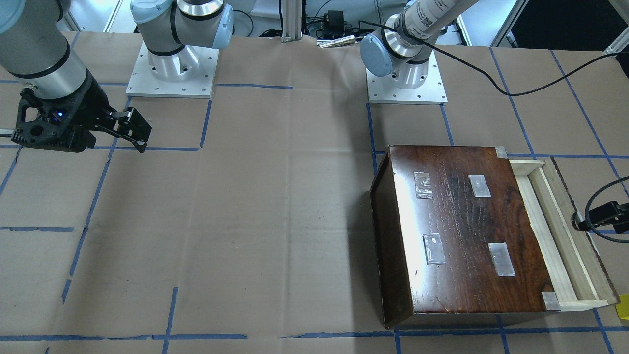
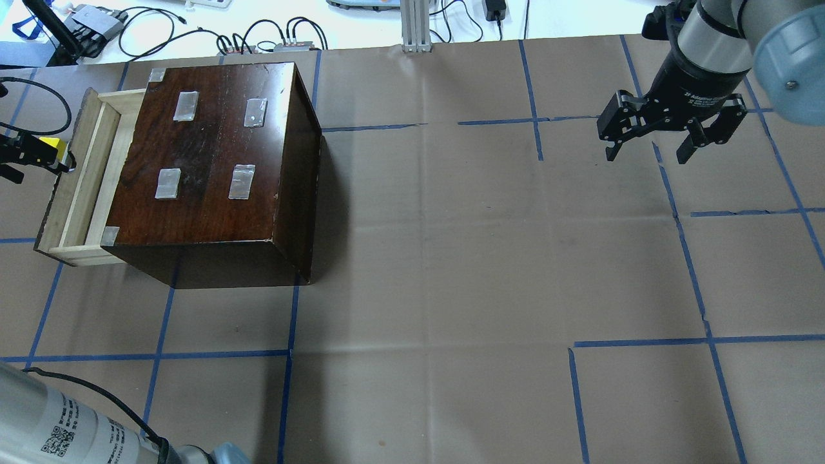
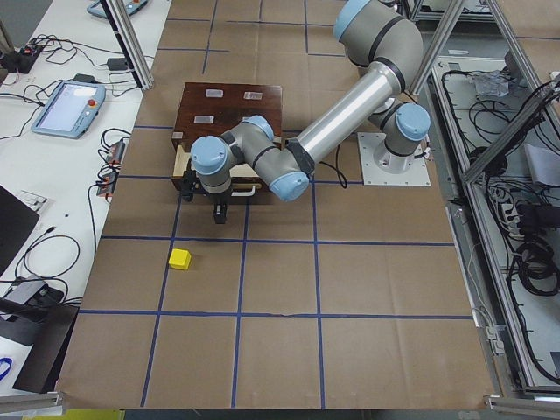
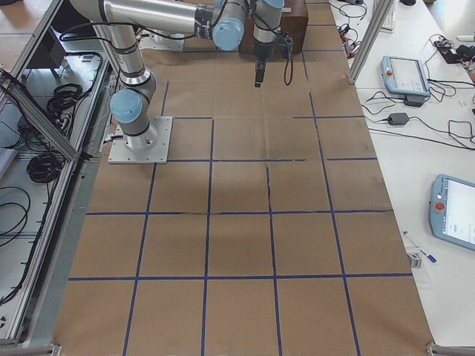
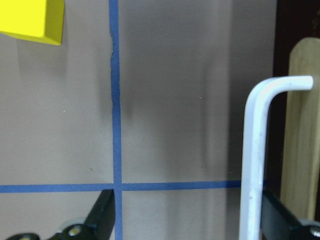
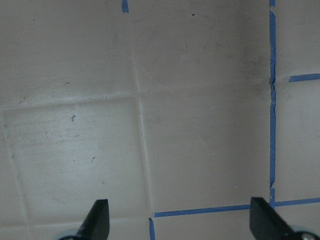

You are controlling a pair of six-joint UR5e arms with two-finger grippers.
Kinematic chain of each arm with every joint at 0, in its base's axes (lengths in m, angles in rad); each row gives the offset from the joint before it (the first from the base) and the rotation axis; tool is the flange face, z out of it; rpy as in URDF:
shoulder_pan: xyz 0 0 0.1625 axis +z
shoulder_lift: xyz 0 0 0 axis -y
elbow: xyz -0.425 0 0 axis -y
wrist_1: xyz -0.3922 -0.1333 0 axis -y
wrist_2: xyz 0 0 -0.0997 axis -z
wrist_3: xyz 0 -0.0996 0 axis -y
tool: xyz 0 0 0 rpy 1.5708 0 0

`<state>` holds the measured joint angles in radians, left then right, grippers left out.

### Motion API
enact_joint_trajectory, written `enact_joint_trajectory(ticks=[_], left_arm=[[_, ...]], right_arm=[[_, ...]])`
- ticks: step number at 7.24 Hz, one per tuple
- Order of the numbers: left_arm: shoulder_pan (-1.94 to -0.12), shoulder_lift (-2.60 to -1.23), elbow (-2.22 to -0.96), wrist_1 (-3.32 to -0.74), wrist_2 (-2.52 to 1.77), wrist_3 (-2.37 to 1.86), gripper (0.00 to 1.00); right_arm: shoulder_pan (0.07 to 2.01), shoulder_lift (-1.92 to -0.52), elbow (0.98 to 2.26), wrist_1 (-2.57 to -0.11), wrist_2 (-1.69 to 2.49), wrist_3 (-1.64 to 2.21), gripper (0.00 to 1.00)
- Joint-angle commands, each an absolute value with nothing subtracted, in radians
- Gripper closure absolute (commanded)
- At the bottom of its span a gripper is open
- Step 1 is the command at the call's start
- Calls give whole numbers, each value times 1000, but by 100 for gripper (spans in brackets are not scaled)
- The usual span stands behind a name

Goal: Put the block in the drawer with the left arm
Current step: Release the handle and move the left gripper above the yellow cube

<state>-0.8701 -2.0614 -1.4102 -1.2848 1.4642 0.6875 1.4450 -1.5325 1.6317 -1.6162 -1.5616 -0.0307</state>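
While the left claw [image 5: 190,222] hangs spread and empty at the white handle [image 5: 252,150] of the part-open drawer [image 2: 84,187], the yellow block [image 3: 179,259] sits on the table [image 3: 280,280] farther out from the drawer front — far nearer the left arm [image 3: 341,131] than the right arm [image 2: 709,38].

Block [image 5: 31,20]: cut by the top-left corner in the left wrist view, just a yellow sliver at the right edge in the front view, partly behind gripper parts overhead. Left gripper [image 5: 189,222]: only its fingertips show at the wrist view's bottom edge, and the frame edge clips its body in the front and overhead views. Drawer [image 2: 90,180]: inside mostly under the box top [image 2: 209,148]; in the left side view the left arm [image 3: 350,109] covers much of its front. White handle [image 5: 252,160] runs off the bottom edge. Right gripper [image 6: 181,220]: tips only in its wrist view.
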Motion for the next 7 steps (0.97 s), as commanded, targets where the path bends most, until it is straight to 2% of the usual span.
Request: enact_joint_trajectory(ticks=[1, 7], left_arm=[[-853, -2062, -1410, -1272, 1465, 709, 2], [-838, -2054, -1404, -1247, 1559, 716, 2]], right_arm=[[1445, -1532, 1632, -1617, -1562, -31, 0], [1445, -1532, 1631, -1617, -1562, -31, 0]])
